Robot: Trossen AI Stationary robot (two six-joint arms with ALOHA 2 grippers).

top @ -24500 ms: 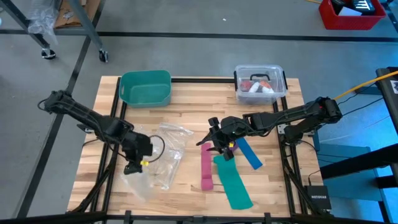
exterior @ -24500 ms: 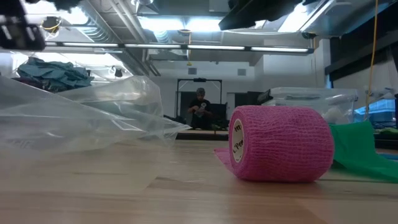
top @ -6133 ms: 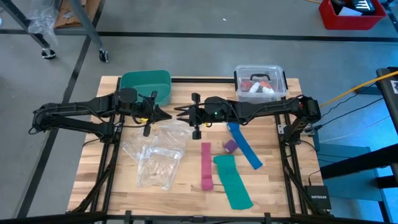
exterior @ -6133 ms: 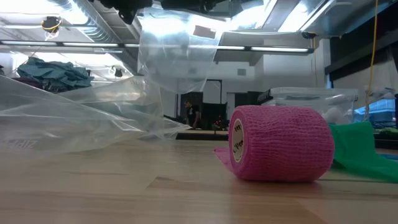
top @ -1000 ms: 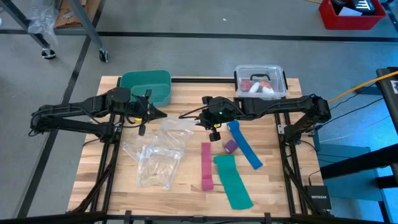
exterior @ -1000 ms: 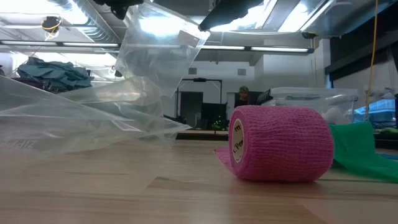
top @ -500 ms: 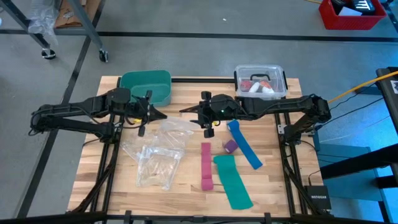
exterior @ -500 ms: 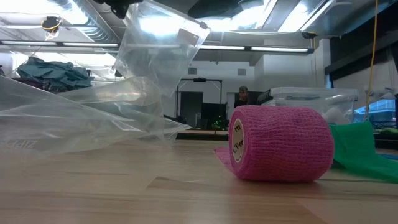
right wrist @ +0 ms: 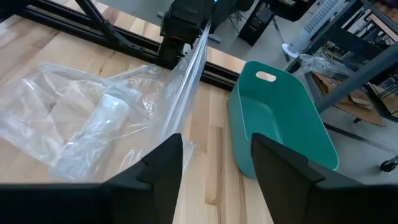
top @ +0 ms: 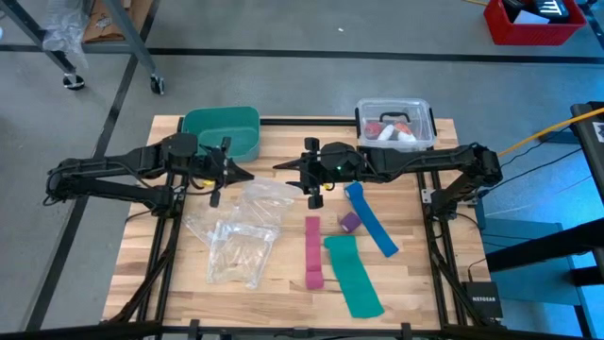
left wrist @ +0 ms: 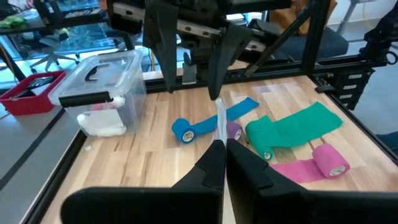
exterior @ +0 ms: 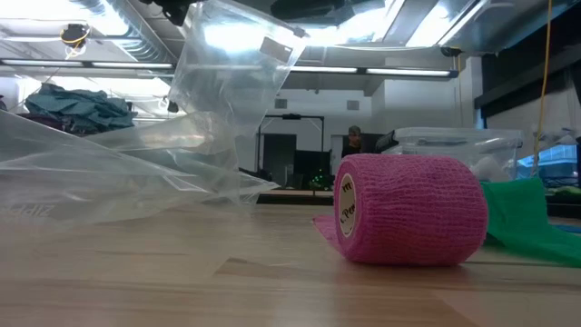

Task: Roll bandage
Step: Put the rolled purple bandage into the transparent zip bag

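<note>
Left gripper fingers pressed together, pinching edge of clear plastic bag lifted off table; right gripper fingers spread, facing it, nothing between them; thin glossy film, crumpled, lower part resting on wood. Bandage: small stubby purple roll on table between pink strip and blue strip; in left wrist view partly hidden behind bag edge. Green bin smooth plastic; lidded clear box contents hard to make out.
</note>
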